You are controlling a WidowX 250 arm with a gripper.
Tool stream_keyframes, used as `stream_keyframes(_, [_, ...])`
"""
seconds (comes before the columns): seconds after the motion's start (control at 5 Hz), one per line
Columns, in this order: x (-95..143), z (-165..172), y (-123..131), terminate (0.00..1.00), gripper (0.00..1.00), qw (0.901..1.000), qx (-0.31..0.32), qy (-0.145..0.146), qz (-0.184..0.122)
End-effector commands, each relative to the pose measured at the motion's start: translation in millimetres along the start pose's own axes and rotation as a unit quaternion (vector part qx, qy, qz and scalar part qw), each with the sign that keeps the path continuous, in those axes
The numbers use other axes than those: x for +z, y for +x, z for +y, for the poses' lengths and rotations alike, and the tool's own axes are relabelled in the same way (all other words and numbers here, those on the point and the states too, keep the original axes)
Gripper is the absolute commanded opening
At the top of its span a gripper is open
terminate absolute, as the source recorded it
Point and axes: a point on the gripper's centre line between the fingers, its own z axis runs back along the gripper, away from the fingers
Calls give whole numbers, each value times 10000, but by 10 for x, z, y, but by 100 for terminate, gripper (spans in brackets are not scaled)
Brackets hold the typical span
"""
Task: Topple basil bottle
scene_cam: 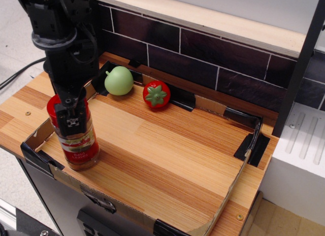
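Note:
The basil bottle (78,144) is a clear jar with a red cap and a red-and-green label. It stands at the front left of the wooden board, inside the low cardboard rim, and leans slightly to the left at the top. My black gripper (72,123) comes down from above and has a finger in front of the cap and upper body, hiding much of the cap. Its fingers are wide open and hold nothing.
A pale green toy apple (118,80) and a red toy tomato (156,94) sit at the back by the dark tile wall. A low cardboard rim (238,180) with black tape runs round the board. A white unit (299,155) stands at the right.

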Motion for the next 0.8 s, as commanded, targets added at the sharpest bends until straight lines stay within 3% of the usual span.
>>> stream_keyframes(0.0, [45, 70, 113, 0, 0, 9998, -140, -146, -59])
stream_keyframes(0.4, [160, -144, 622, 0, 0, 9925, -211, -404, -1132])
stream_keyframes(0.6, [191, -317, 862, 0, 0, 9836, -316, -327, -1746])
